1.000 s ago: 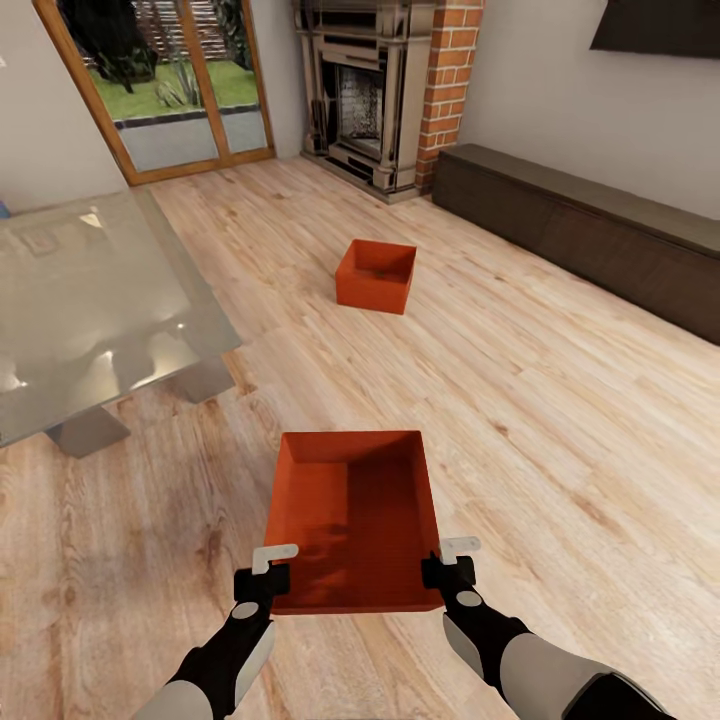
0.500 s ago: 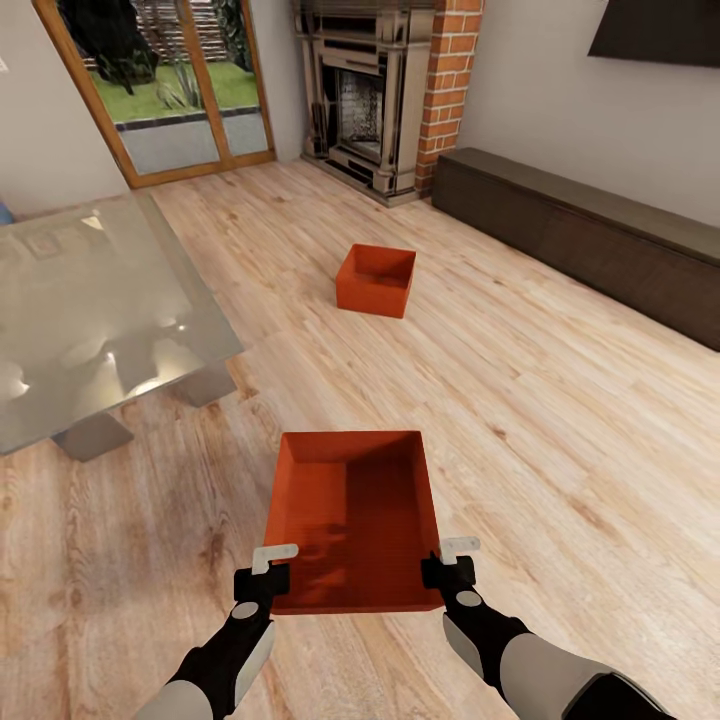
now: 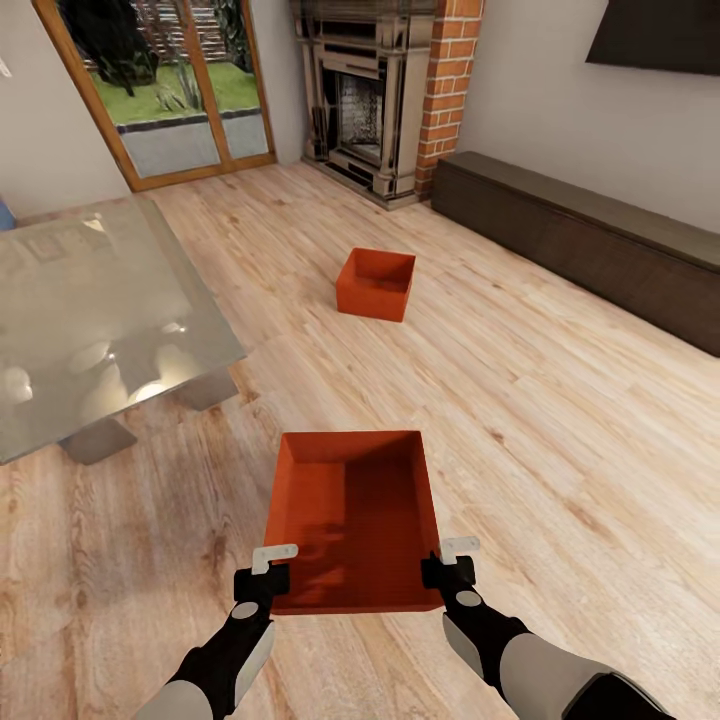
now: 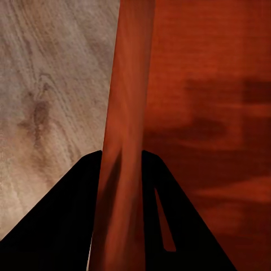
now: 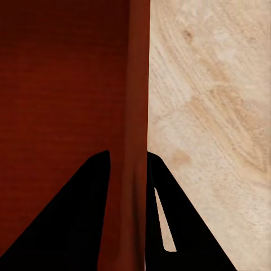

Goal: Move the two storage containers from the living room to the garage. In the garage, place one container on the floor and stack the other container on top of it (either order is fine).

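I hold one orange-red storage container [image 3: 352, 520] level above the light wood-plank floor of the living room. My left gripper [image 3: 270, 566] is shut on its left wall [image 4: 125, 147] near the front corner. My right gripper [image 3: 452, 560] is shut on its right wall [image 5: 137, 141] in the same way. In each wrist view the thin wall runs between the two dark fingers. The other storage container [image 3: 376, 284] rests on the planks farther ahead, short of the fireplace, with its open top up.
A glass table [image 3: 90, 310] stands at the left. A long low dark cabinet [image 3: 590, 240] lines the right wall. The brick fireplace [image 3: 385, 90] and the wood-framed glass doors [image 3: 170, 90] are at the back. Open plank floor lies between the two containers.
The whole view has slid slightly: the table, far container and cabinet sit a little lower and nearer, so I am moving forward. My grip on the held container is unchanged.
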